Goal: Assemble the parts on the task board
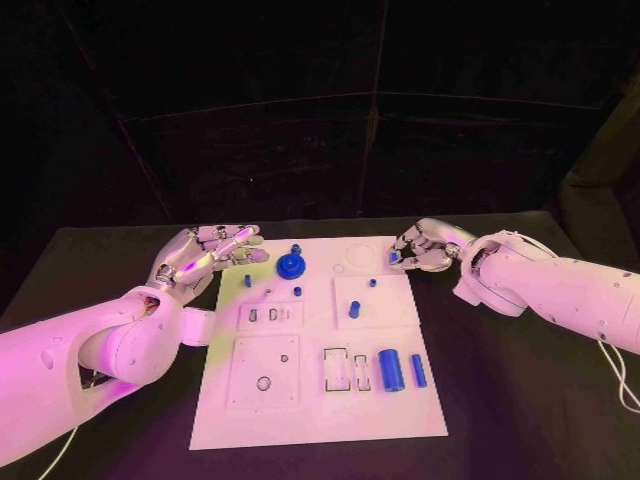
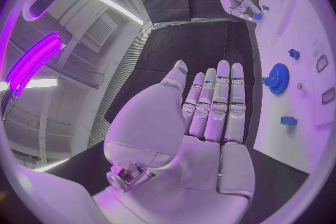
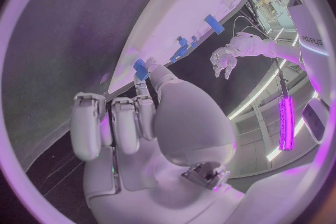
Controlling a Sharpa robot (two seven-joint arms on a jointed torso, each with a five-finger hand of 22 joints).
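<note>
Seen from the head camera, the white task board [image 1: 320,340] lies lengthwise on the black counter [image 1: 522,400], with the left hand [image 1: 205,258] hovering at its far left corner, fingers spread and holding nothing, just beside a blue gear [image 1: 290,265]. The right hand [image 1: 421,248] sits at the board's far right edge, fingers curled round a small blue part [image 1: 395,258]. Two blue cylinders [image 1: 402,370] lie near the board's near end, long axes running toward the robot, well apart from both hands. In the left wrist view, the left hand's fingers [image 2: 217,103] are straight and empty, with the gear [image 2: 279,78] on the board off to their side. In the right wrist view, the right hand [image 3: 140,117] pinches the blue part [image 3: 141,69] at its fingertips against the board's edge. By this reading the right hand has just grasped its piece, while the left is nearer the gear.
</note>
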